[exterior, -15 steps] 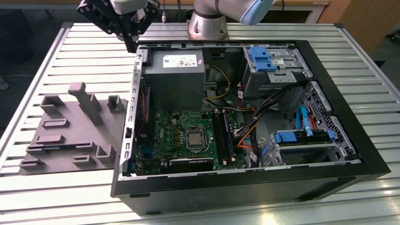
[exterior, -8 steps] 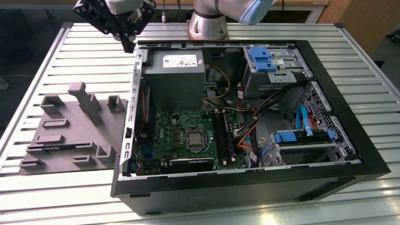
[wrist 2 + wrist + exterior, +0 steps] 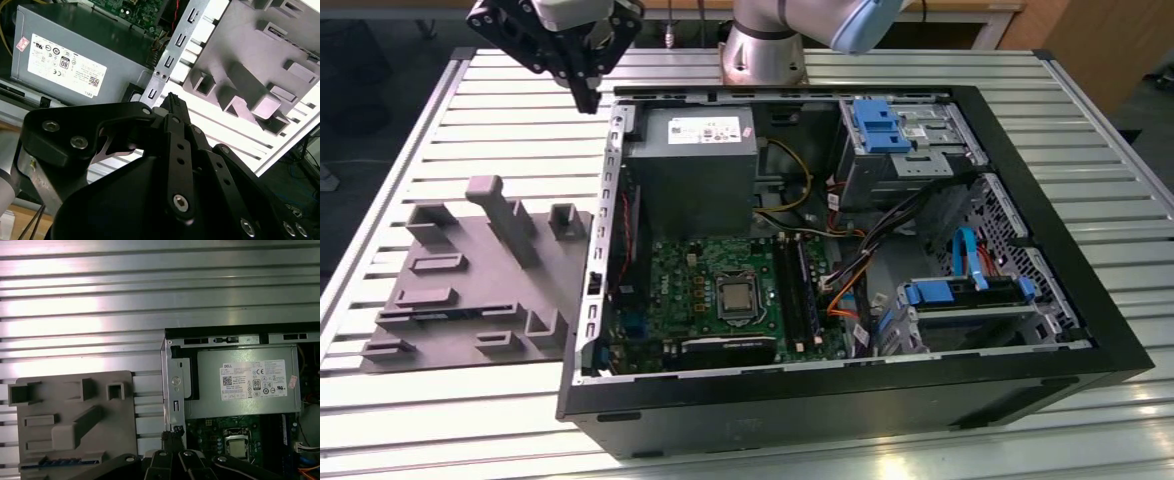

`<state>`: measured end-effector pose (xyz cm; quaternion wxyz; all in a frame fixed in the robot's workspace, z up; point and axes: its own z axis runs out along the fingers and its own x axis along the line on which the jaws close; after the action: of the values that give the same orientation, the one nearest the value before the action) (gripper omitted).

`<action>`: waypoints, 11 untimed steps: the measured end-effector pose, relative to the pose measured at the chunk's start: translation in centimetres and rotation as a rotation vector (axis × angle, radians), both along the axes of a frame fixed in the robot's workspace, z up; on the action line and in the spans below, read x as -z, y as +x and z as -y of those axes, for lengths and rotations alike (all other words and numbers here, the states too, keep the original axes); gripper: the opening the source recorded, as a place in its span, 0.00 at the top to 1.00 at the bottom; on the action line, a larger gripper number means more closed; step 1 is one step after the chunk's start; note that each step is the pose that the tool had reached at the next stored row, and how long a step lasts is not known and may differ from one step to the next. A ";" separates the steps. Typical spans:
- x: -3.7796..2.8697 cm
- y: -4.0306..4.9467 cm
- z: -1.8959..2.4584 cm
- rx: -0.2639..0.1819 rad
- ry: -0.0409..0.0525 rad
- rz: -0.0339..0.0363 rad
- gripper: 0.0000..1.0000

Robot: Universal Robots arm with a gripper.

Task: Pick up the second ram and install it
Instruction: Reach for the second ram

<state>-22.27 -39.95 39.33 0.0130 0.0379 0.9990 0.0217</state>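
**Operator:** Where do we find the second ram [image 3: 60, 461]?

**Technician:** In the first wrist view we locate it as a dark strip set along one edge of the grey fixture plate [image 3: 75, 405]. The plate rests on the slatted tabletop [image 3: 150, 290], beside the open computer case [image 3: 827, 410].

**Operator:** What is the condition of the claw [image 3: 591, 98]?

**Technician:** We read it as closed and empty. In both wrist views its fingertips [image 3: 174, 107] meet with nothing between them.

**Operator:** Where does it stand?

**Technician:** In the exterior view we see it hanging above the tabletop at the case's far corner, on the exterior view's left, next to the power supply [image 3: 691, 165]. It is well apart from the strip.

**Operator:** And the green board [image 3: 707, 290]?

**Technician:** We see it on the case floor, on the near side of the power supply.
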 end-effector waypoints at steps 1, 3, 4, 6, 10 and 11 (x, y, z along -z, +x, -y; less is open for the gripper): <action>0.00 -0.09 0.00 0.000 0.0000 0.0001 0.89; 0.00 -0.26 0.01 0.000 0.0000 0.0001 0.89; 0.00 -0.34 0.00 0.000 0.0000 0.0001 0.89; 0.00 -0.51 0.01 0.000 0.0000 0.0000 0.89; 0.00 -0.81 0.02 0.000 -0.0001 0.0001 0.89; 0.00 -0.89 0.02 0.000 0.0000 0.0000 0.89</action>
<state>-23.16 -39.97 39.33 0.0131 0.0379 0.9990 0.0217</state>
